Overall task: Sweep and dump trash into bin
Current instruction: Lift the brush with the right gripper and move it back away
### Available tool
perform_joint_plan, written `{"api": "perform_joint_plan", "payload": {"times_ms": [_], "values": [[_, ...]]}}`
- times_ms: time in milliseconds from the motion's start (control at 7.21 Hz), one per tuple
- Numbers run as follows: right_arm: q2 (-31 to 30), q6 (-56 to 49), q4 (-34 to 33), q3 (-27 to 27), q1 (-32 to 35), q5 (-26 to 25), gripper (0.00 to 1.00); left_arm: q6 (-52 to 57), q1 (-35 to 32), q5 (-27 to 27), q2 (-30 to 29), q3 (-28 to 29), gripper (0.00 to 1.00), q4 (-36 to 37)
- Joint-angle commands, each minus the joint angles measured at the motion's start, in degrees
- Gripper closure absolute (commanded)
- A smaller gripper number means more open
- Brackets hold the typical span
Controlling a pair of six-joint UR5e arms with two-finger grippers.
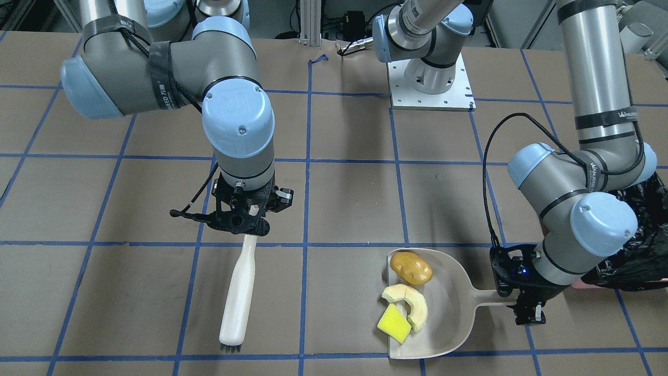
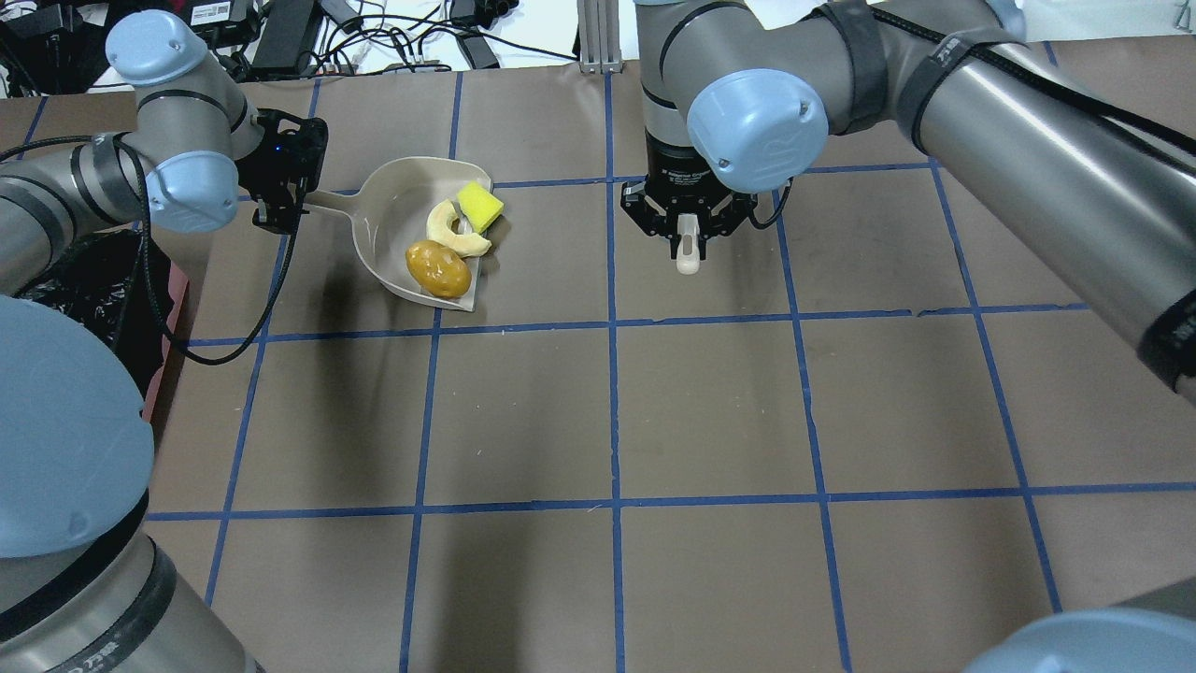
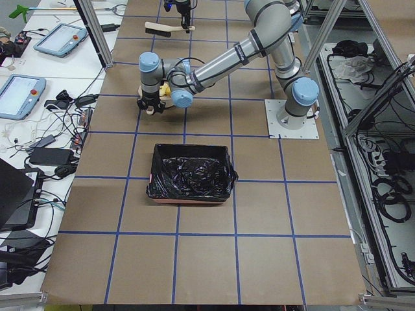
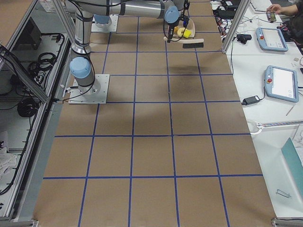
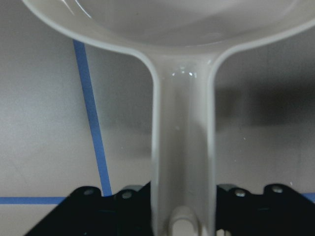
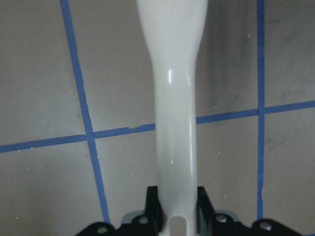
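Note:
The trash lies in a beige dustpan [image 1: 454, 318]: a brown potato [image 1: 411, 268], a pale crescent slice [image 1: 412, 304] and a yellow wedge [image 1: 394, 324]. In the overhead view the same potato [image 2: 437, 268], slice [image 2: 455, 236] and wedge [image 2: 479, 206] sit near the pan's open lip. My left gripper [image 1: 527, 309] is shut on the dustpan handle [image 5: 182, 147]. My right gripper [image 2: 689, 238] is shut on the white brush handle [image 6: 174, 123]; the bristles [image 1: 230, 345] point down at the table. The bin [image 3: 188, 201], pink with a black bag, stands behind the left arm.
The bin's black bag [image 1: 644, 250] shows on the table beyond my left elbow. The left arm's base plate [image 1: 430, 86] is bolted at the robot side. Blue tape lines grid the brown table. Tablets and cables [image 3: 39, 91] lie on a side bench off the table.

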Motion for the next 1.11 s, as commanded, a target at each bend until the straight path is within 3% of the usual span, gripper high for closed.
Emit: {"api": "perform_joint_plan", "payload": {"times_ms": [0, 694, 972], "values": [[-0.13, -5.11, -0.06, 0.67, -2.96, -2.42, 1.0, -0.09, -0.03, 0.18, 0.25, 0.01, 1.0, -0.14], [-0.31, -13.91, -1.11, 3.57, -8.51, -6.8, 1.0, 0.08, 0.05, 0.18, -0.19, -0.07, 1.0, -0.14], [-0.3, -18.46, -6.18, 6.63, -10.43, -7.43, 1.0, 0.26, 0.05, 0.71, -0.71, -0.07, 1.0, -0.05]]}}
